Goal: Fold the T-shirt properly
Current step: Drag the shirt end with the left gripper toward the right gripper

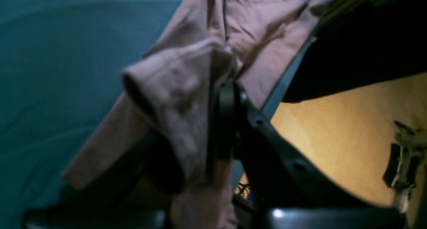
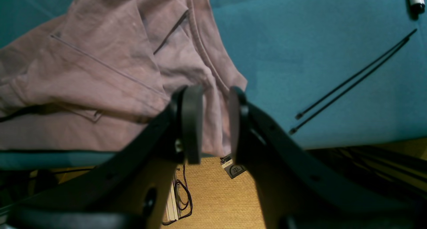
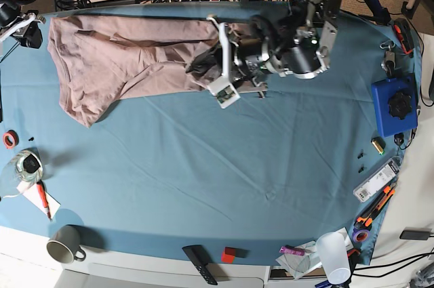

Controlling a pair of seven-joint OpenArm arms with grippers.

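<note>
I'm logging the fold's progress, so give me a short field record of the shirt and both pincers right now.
T-shirt: wrinkled, lying along the far side of the teal cloth, not neatly folded
left pincer: shut on a bunch of the T-shirt, fabric draped over it
right pincer: open, at the shirt's edge by the table edge, apparently gripping nothing
clutter: mug and blue box near the table's edges

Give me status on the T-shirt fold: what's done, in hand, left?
Done: one lengthwise fold seems in; the T-shirt lies as a wrinkled doubled band along the far edge of the teal cloth.
In hand: the left gripper is shut on a bunched fold of fabric, lifted off the cloth. The right gripper stands open at the shirt's edge, holding nothing.
Left: laying that fold flat, smoothing wrinkles, cross folds.
</note>
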